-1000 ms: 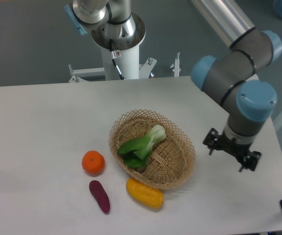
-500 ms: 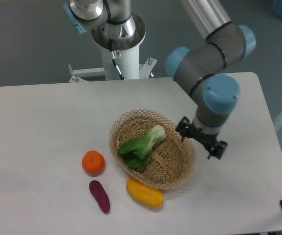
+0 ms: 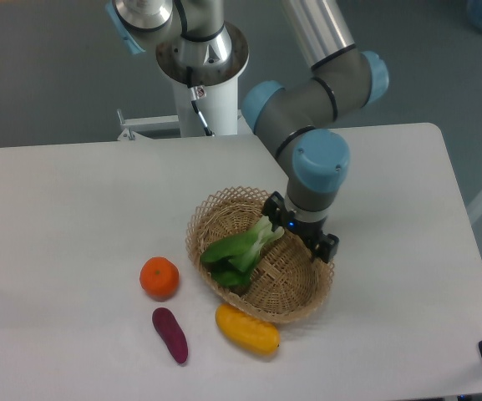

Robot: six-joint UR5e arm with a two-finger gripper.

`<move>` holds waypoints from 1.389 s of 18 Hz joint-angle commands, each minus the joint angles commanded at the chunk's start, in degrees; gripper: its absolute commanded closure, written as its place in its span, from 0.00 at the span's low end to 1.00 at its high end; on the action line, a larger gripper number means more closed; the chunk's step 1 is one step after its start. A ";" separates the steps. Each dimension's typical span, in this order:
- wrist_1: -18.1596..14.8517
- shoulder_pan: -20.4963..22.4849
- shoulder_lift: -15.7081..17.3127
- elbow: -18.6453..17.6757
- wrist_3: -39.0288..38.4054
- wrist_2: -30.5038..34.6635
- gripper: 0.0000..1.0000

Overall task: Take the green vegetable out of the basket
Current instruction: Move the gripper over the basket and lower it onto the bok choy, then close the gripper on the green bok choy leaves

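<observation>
The green vegetable (image 3: 239, 249), a small bok choy with dark leaves and a pale stem end, lies in the left half of the tan wicker basket (image 3: 224, 200). Its stem points up and right. My gripper (image 3: 301, 230) hangs over the right half of the basket, just right of the stem end. The fingers are spread apart and hold nothing. The wrist above hides the space between them.
An orange (image 3: 159, 277) sits left of the basket. A purple sweet potato (image 3: 170, 335) and a yellow-orange oblong fruit (image 3: 247, 329) lie in front of it. The arm's base column (image 3: 200, 92) stands at the table's far edge.
The arm has swung left from the table's right side, bringing the gripper from outside the basket to above its right half. The vegetable and the other produce have not moved.
</observation>
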 joint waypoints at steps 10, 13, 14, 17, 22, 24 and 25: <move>0.09 -1.59 -0.26 -3.16 -0.44 -0.09 0.00; 0.26 -1.85 -0.52 -3.52 -0.44 0.00 0.00; 0.26 -1.85 -0.70 -3.52 -0.44 0.00 0.00; 0.26 -1.85 -1.14 -3.61 -0.44 0.09 0.00; 0.35 -1.94 -1.67 -3.61 -0.53 0.09 0.01; 1.49 -2.11 -1.84 -3.87 -1.23 0.18 0.10; 2.36 -2.29 -1.93 -4.22 -2.28 0.18 0.17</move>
